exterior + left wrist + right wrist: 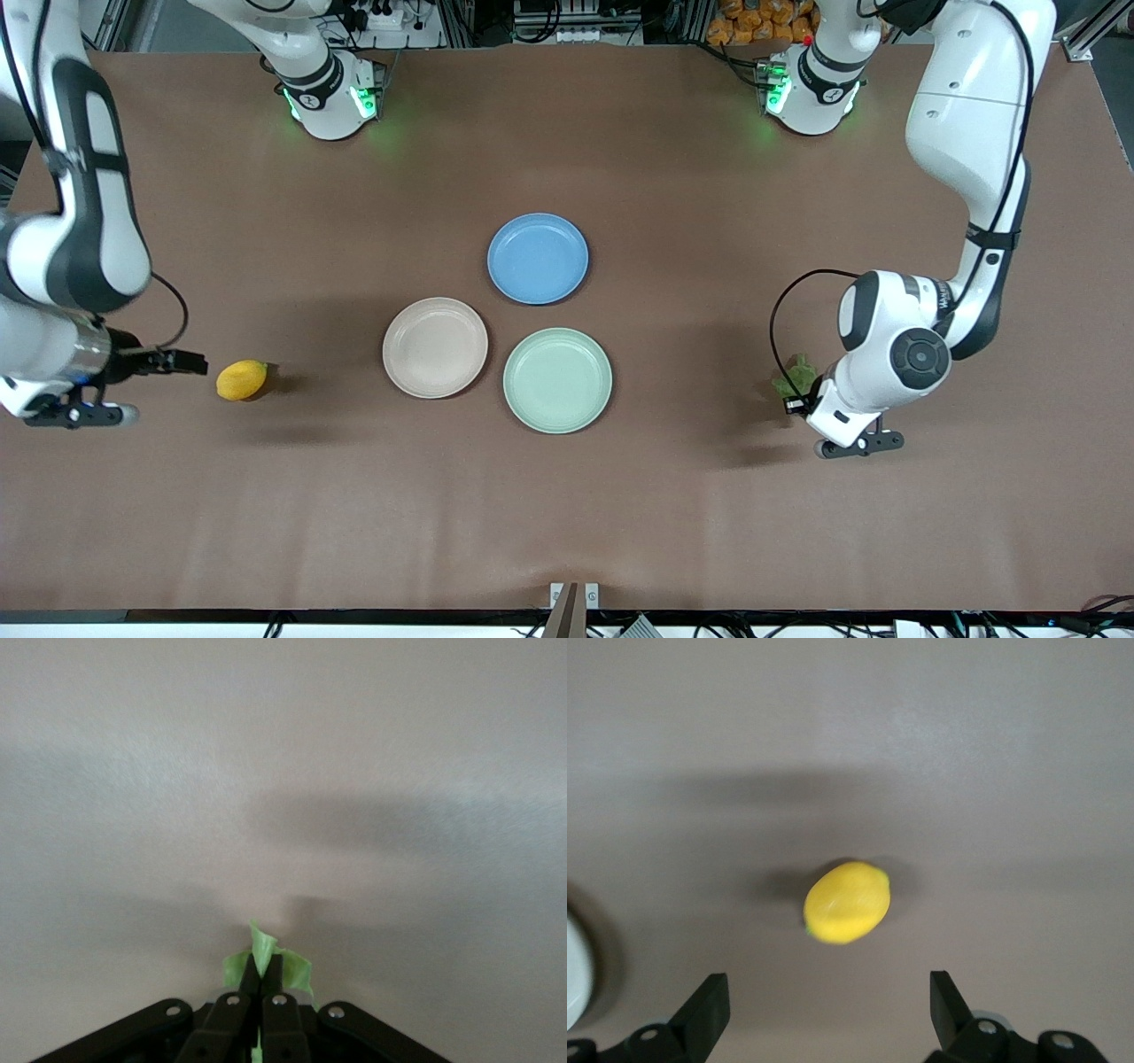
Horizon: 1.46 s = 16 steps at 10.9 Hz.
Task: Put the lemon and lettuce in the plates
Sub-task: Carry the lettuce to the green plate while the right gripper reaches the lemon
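The yellow lemon lies on the brown table toward the right arm's end. My right gripper hovers beside it, open and empty. In the right wrist view the lemon lies ahead of the spread gripper. My left gripper is shut on the green lettuce, low over the table toward the left arm's end. In the left wrist view the closed gripper pinches the lettuce. The beige-pink plate and the mint green plate sit empty, side by side, mid-table.
An empty blue plate sits farther from the front camera than the other two plates. A pale plate's rim shows at the edge of the right wrist view. Both arm bases stand along the table's top edge.
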Tool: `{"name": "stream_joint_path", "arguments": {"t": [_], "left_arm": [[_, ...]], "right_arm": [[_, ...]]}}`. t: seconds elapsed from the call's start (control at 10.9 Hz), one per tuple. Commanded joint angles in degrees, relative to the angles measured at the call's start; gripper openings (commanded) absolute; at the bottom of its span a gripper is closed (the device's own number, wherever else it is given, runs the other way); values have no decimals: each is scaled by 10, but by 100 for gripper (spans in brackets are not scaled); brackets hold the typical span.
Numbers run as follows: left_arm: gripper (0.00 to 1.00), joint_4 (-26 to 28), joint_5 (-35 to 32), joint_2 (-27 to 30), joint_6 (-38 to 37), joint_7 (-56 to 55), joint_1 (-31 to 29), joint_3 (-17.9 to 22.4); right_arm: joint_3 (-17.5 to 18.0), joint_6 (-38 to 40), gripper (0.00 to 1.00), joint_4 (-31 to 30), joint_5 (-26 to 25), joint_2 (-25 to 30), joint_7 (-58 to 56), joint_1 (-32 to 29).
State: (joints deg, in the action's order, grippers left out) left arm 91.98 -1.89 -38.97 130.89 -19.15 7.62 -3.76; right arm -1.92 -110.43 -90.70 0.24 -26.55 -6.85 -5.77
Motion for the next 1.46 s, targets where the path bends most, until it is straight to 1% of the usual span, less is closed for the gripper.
{"name": "stream_joint_path", "arguments": {"t": [0.0, 0.09, 0.18, 0.27, 0.46, 0.64, 0.82, 1.1, 1.37], "left_arm": [[0, -28, -7, 4, -37, -11, 7, -2], [0, -29, -6, 4, -37, -26, 9, -2], [0, -34, -6, 4, -37, -44, 15, -3], [0, -44, -6, 4, -38, -72, 24, -8], [0, -57, -6, 4, -52, -118, 34, -19], [0, -77, -5, 4, -63, -168, 54, -20], [0, -85, -4, 5, -63, -224, 80, -20], [0, -101, 33, 8, -63, -311, 116, -20], [0, -120, 57, 11, -63, -385, 152, -21]], "right_arm": [[3, -39, 100, 41, 24, -77, 10, -38], [3, -52, 100, 43, 50, -89, 31, -38], [3, -65, 100, 48, 60, -99, 73, -37], [3, -67, 100, 48, 60, -105, 109, -34], [3, -66, 100, 48, 61, -108, 128, -32], [2, -65, 100, 43, 60, -109, 151, -39], [2, -64, 100, 39, 63, -118, 175, -54], [2, -80, 100, 1, 70, -114, 190, -69], [3, -88, 100, -4, 78, -112, 233, -58]]}}
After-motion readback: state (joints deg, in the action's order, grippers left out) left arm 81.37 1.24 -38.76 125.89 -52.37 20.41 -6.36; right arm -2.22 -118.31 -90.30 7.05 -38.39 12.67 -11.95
